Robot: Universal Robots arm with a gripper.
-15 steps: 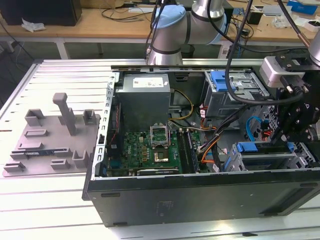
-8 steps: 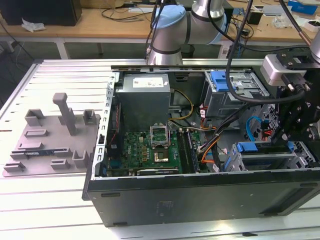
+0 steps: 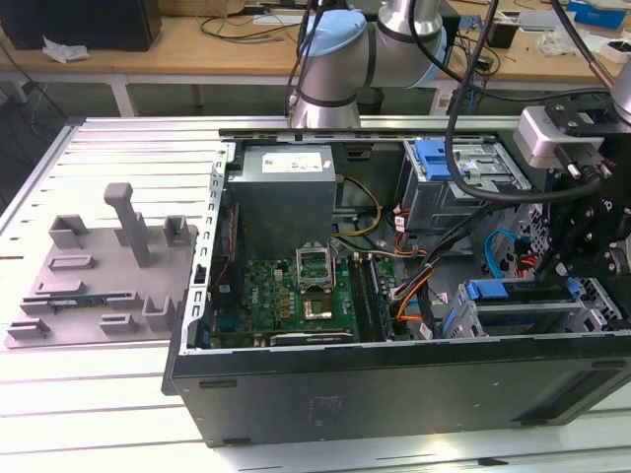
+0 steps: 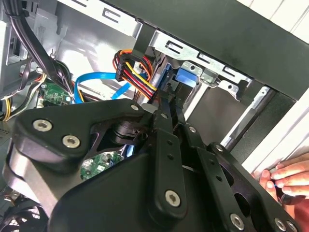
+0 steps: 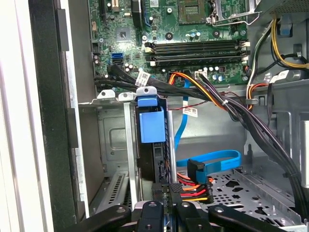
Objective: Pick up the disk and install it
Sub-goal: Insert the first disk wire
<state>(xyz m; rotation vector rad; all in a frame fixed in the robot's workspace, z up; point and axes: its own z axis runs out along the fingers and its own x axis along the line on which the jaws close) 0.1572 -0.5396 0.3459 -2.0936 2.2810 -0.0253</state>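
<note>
In the exterior view, an open computer case (image 3: 394,404) lies on its side on a slatted metal table (image 3: 99,414). A grey fixture tray (image 3: 99,286) with upright posts sits just beside the case, towards the table's edge at the exterior view's left. The robot arm (image 3: 335,59) reaches over the case's far wall and down into the corner at the exterior view's right, where the drive cage (image 3: 552,320) sits among bundled cables.

In the second wrist view, the gripper (image 4: 170,99) points into that cage. Its jaws lie side by side with barely a gap, their tips just short of a blue latch (image 4: 187,76). A person's hand (image 4: 285,176) rests on the table outside the case wall.

In the first wrist view, the disk (image 5: 157,164) stands on edge inside the cage, a dark slab under the blue latch. The jaws meet its near end beside the red, yellow and black power leads (image 5: 193,189). Whether they press on it cannot be told.

The disk is probably dense, rigid and smooth-sided, and sensitive to knocks, so its plastic rail edges are likely the safest hold. Room is tight, with sheet-metal walls and cables close on both sides.
</note>
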